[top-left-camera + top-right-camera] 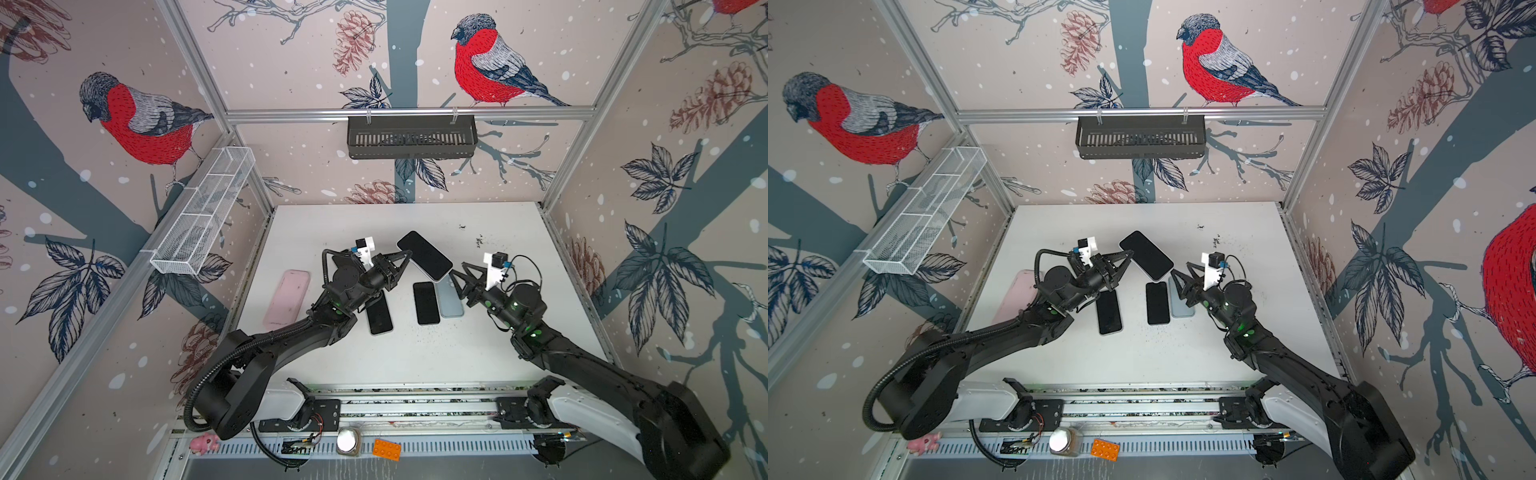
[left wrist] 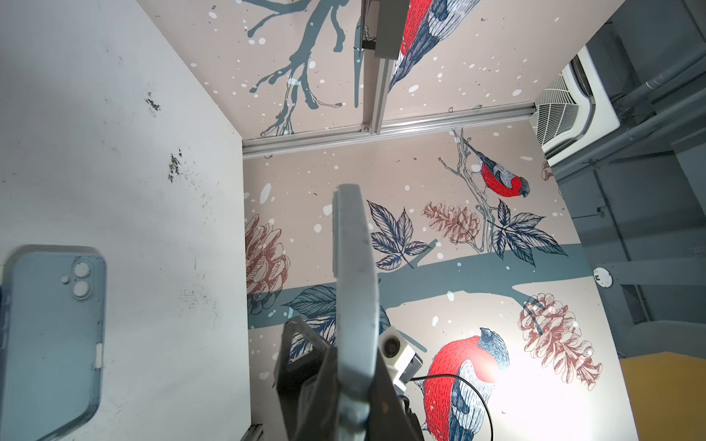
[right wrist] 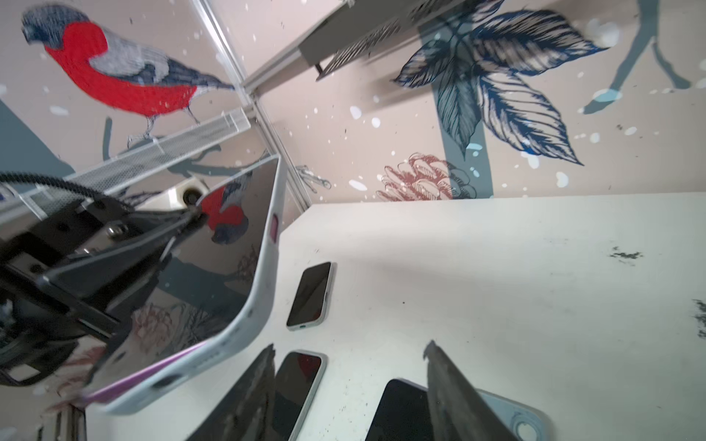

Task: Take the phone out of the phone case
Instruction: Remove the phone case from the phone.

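Right wrist view shows the phone (image 3: 214, 275), in its pale case (image 3: 267, 275), held up off the white table (image 3: 496, 267). The left gripper (image 1: 409, 254) is clamped shut on its left edge. A pink strip runs along the near edge beside the case's rim, so I judge the prying-out step is under way and the phone is not yet free. The right gripper (image 3: 351, 345) has its jaws apart and empty, just right of the raised phone's near corner. Next it should close on the case rim alone and peel while the left gripper holds firm.

Whether the pink strip is the phone's body lifting out is unclear. In a top view the left arm covers part of a bare phone (image 1: 379, 318), and the right gripper's fingers hide part of the blue case (image 1: 452, 305).
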{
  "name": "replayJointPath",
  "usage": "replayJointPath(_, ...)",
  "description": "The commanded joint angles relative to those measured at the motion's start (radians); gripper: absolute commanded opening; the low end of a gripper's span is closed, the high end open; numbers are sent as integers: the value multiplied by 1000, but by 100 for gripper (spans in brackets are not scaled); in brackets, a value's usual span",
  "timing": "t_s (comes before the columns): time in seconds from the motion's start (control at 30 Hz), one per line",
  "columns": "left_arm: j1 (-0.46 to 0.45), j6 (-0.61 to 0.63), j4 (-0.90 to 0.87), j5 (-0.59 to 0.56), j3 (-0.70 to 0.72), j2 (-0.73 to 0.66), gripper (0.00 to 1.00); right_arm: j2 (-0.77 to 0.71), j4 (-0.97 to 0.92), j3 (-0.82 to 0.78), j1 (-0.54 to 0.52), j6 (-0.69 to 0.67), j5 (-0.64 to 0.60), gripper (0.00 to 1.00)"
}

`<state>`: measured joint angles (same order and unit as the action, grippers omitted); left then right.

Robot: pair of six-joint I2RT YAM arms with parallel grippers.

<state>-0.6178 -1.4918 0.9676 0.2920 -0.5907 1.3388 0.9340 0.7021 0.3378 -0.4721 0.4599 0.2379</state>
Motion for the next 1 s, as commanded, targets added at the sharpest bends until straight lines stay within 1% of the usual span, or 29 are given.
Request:
replayJointPath(0.0,14,19,87,51,1,2,0,-77,-53,-14,97,184,191,67)
replayJointPath(0.03,16,31,88,63,0,5,0,-95,-46,-14,123,230,246,68)
replayJointPath(0.17,15,29,157,74,14,30,0,-96,-29,19,172,387,358,68)
replayJointPath(0.27,11,24,203,78,21,48,0,-42,130,10,180,545,451,68)
replayJointPath(0.33,12,16,235,76,28,57,0,-6,210,6,170,619,475,68)
replayJointPath(0.5,4,20,250,72,28,56,0,67,293,-3,132,668,474,63)
replayJointPath(0.67,1,18,256,70,29,53,0,131,355,-1,91,685,465,59)
replayJointPath(0.77,0,18,256,64,34,49,0,147,403,-8,90,712,463,55)
replayJointPath(0.97,-3,16,273,61,34,57,0,146,419,-14,91,727,455,45)
